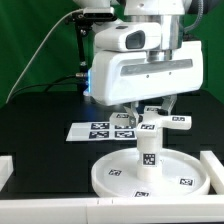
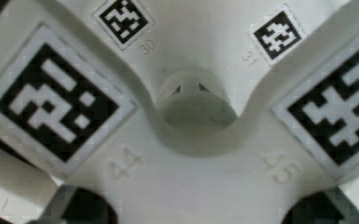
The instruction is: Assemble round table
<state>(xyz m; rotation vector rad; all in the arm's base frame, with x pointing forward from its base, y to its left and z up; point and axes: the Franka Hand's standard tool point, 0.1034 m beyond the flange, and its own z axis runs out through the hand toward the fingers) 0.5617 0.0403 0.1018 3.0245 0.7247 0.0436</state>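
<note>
The large round disc lies flat on the black table near the front. The short cylindrical leg stands upright on its middle. The cross-shaped base sits level on top of the leg, tags facing up. My gripper comes down onto the base from above and is shut on it. In the wrist view the base fills the frame, showing the gap between two of its arms and several tags. My dark fingers show at either side of the middle of the base, and the gripper closes across it.
The marker board lies flat behind the disc, towards the exterior view's left. White raised ledges stand at the front right and front left. A green backdrop and a cable are behind the arm.
</note>
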